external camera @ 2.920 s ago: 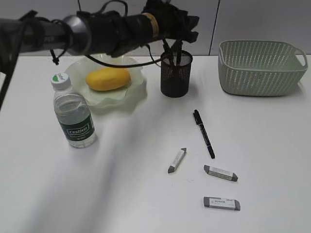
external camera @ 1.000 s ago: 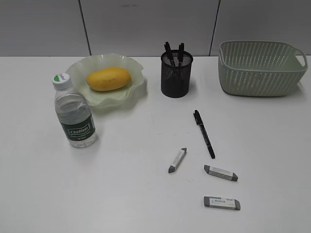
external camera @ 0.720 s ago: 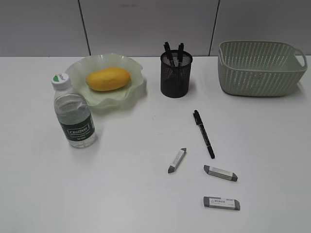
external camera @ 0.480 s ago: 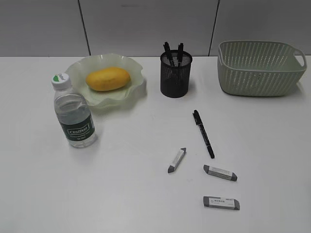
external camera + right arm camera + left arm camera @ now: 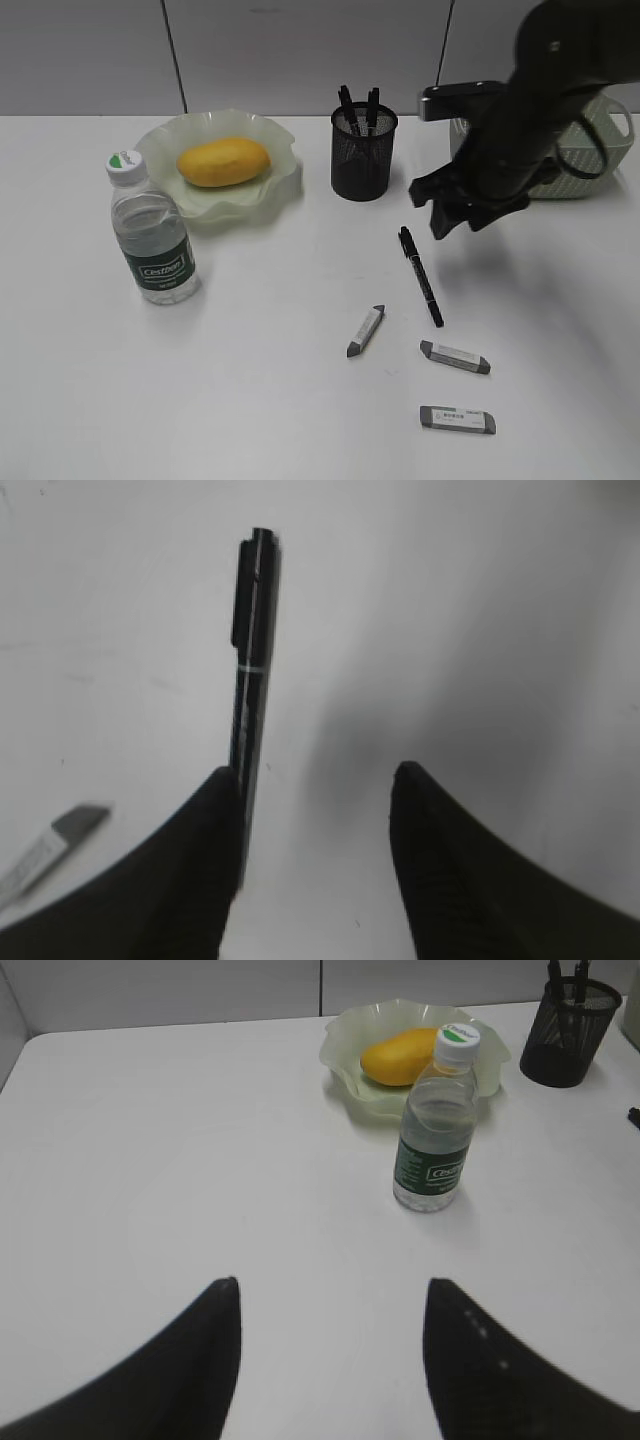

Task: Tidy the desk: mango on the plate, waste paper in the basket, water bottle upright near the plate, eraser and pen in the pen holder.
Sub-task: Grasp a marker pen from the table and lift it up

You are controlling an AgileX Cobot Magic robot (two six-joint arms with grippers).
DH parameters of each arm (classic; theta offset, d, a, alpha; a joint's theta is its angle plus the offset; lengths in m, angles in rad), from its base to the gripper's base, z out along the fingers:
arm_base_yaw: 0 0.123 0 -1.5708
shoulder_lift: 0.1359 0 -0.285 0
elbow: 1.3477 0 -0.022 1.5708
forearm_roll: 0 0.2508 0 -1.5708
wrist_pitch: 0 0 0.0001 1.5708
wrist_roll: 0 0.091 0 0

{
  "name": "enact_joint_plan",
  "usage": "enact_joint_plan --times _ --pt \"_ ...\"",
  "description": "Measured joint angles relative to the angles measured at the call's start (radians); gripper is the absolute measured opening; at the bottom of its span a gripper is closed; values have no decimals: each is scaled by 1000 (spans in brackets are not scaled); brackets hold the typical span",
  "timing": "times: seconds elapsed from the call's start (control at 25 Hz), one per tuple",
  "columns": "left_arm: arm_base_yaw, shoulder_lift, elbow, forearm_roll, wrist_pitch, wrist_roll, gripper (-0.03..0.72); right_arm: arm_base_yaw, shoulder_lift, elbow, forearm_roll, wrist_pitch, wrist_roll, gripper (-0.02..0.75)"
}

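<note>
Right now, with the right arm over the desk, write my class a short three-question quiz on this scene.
1. True or false: the mango lies on the plate.
2. How many erasers lie on the desk?
3. Which claw hovers over the loose pen: A left, B right?

Key: 1 true. 2 three. 3 B, the right claw, open; the left claw is open over bare desk.

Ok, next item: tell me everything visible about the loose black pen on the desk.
The pen is slim and black, with a clipped cap and a thin pale ring on the barrel. It lies flat on the white desk, cap end towards the pen holder, touching nothing else. The right hand hovers open above its cap end; in the wrist view the pen runs under the left finger, not yet gripped.
</note>
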Motion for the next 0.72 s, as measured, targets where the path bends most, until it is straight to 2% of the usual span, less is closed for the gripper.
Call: enact_joint_plan --times 0.24,0.48,0.56,0.6,0.68,0.72 --pt "0 0 0 0 0 0 431 48 264 -289 -25 138 43 424" --pt "0 0 0 0 0 0 430 52 354 -348 -33 160 49 421" --pt "0 0 0 0 0 0 430 52 366 -354 -37 160 50 372" --pt "0 0 0 0 0 0 430 52 368 -357 -38 159 50 322" --pt "0 0 0 0 0 0 430 52 368 -358 -39 157 52 139" --pt "0 0 0 0 0 0 430 52 364 -358 -39 150 55 131"
